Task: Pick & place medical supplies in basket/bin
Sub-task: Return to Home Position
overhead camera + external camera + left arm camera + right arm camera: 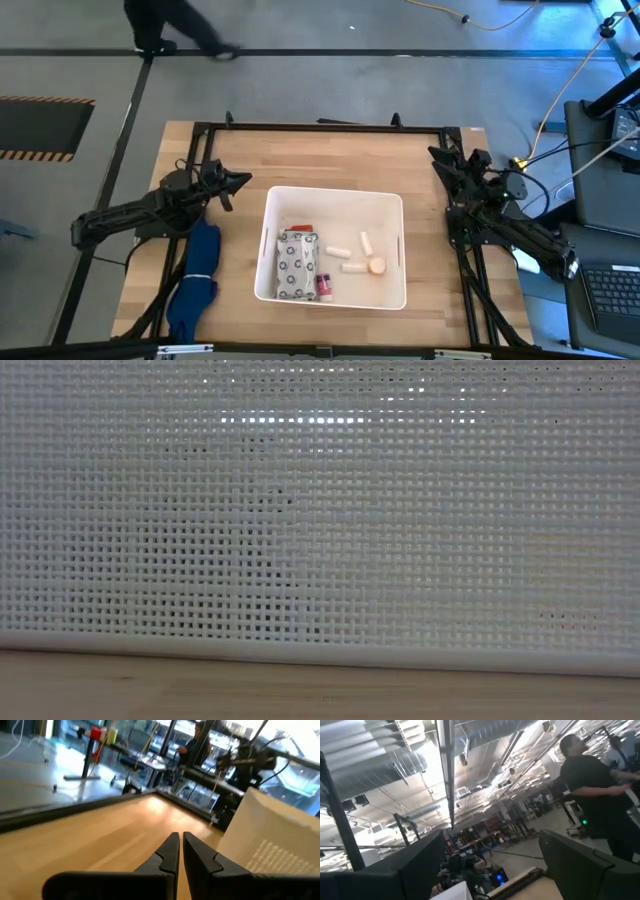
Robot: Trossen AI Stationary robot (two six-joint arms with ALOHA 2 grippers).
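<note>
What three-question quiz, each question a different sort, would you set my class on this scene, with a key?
1. True or false: the patterned packet lies inside the white bin.
2. The shut left gripper and open right gripper are: A over the bin, B either side of it, C inside it.
3. What colour is the cloth beside the left arm?
Key: 1 true; 2 B; 3 blue.

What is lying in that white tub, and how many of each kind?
Patterned packet: 1 showing
White tubes: 3
Red bottle: 1
Orange-capped vial: 1
Pink-capped vial: 1
Total: 7 in the white bin
</note>
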